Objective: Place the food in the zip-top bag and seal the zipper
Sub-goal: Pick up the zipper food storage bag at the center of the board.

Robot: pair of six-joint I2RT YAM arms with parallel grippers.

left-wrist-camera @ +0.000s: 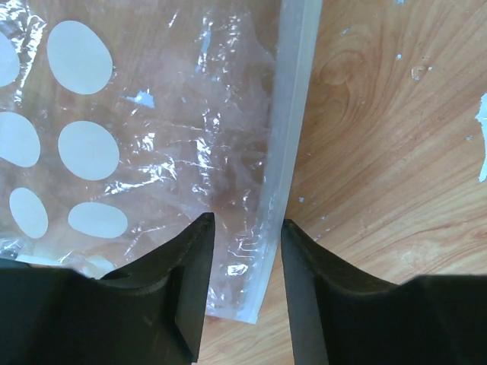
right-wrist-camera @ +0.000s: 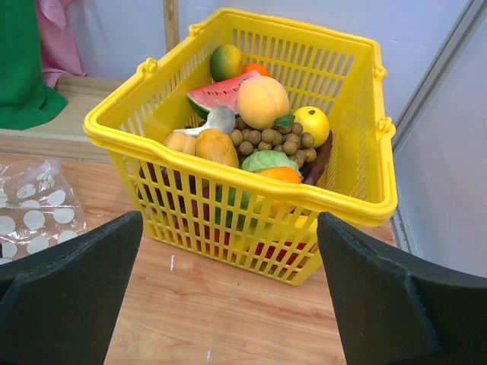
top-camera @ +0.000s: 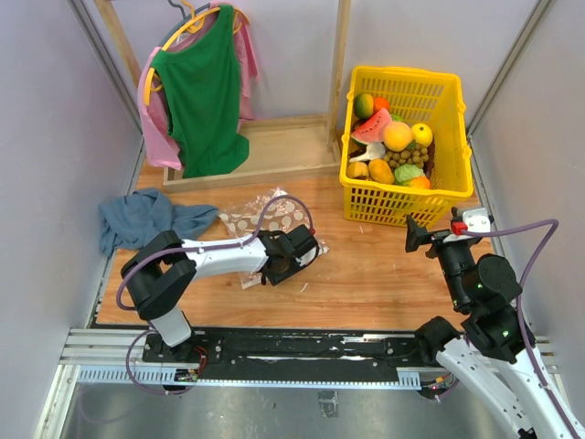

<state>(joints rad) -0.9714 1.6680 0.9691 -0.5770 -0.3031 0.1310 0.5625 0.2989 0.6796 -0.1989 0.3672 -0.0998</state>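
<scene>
Top external view: left arm (top-camera: 219, 254) is folded low and reaches right across the desk (top-camera: 366, 283), wrist down over the zip-top bag (top-camera: 239, 219), which lies flat. On the left wrist cam its jaws are narrowly apart, one on each side of the zipper (left-wrist-camera: 293, 114). The food (top-camera: 397, 137) sits in the yellow basket (top-camera: 384, 206), back right. Right arm (top-camera: 475, 274) is raised, jaws spread wide and empty, facing the basket.

Toy fruits (top-camera: 397, 137) sit in the yellow plastic basket (top-camera: 393, 207) at the surface's (top-camera: 366, 274) far-right corner; the dotted clear bag (top-camera: 274, 214) lies leftward.
</scene>
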